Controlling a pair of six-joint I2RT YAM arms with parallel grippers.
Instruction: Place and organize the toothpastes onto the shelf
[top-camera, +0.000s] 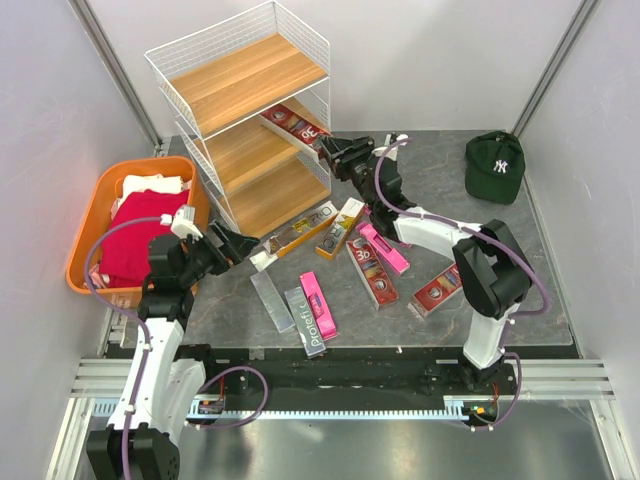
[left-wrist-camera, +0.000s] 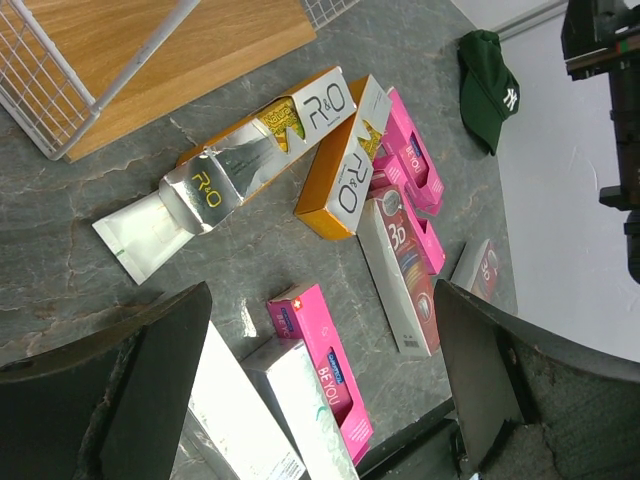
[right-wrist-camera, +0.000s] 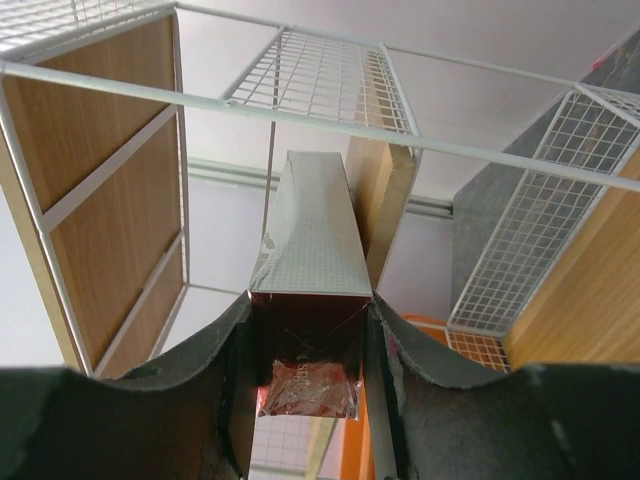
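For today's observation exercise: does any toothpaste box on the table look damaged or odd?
The gold R&O box nearest the shelf lies with its end flaps open and splayed, its inside showing. A green cap sits on the table too, unrelated to toothpaste.

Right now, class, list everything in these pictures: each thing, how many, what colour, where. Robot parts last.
shelf: one, white wire, wooden boards, back left of table.
gold boxes: two, table centre.
pink boxes: three, table centre.
dark red boxes: two, right of centre.
silver-grey boxes: two, near edge.
held box: one, dark red, at shelf's middle level.
cap: one, dark green, back right.
basket: one, orange, left, holds red, white cloths.
left claw: open, over table.
right claw: shut on held box.
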